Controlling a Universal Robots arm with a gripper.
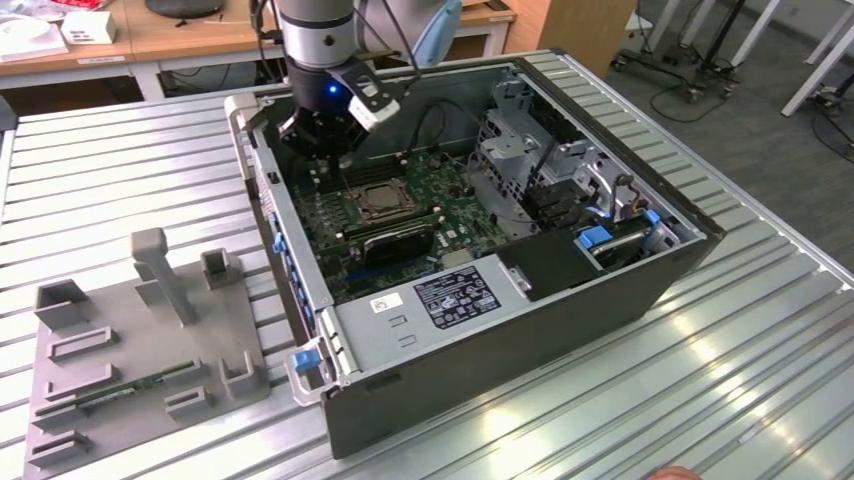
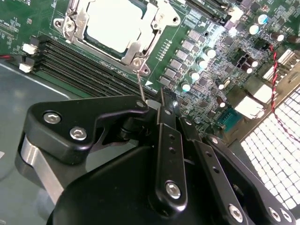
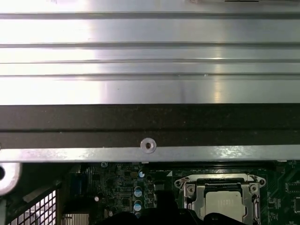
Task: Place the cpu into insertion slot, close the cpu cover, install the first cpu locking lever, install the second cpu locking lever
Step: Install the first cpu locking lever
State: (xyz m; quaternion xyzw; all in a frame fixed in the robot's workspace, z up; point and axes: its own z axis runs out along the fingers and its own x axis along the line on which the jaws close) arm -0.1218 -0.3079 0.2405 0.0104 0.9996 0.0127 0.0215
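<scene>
Second wrist view past the closed claw (image 2: 165,99): cpu (image 2: 114,22) flat under the shut cpu cover (image 2: 157,26), just beyond the tips, thin locking lever (image 2: 139,82) stretching lengthwise from the cover's near corner to the claw, contact unclear.

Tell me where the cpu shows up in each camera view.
Exterior view: the cpu sits on the motherboard inside the open case.
Second wrist view: the cpu lies next to the black memory slots.
First wrist view: the cpu lies near the case's metal rim.
Shared landmark: the silvery cpu cover framing it.
</scene>
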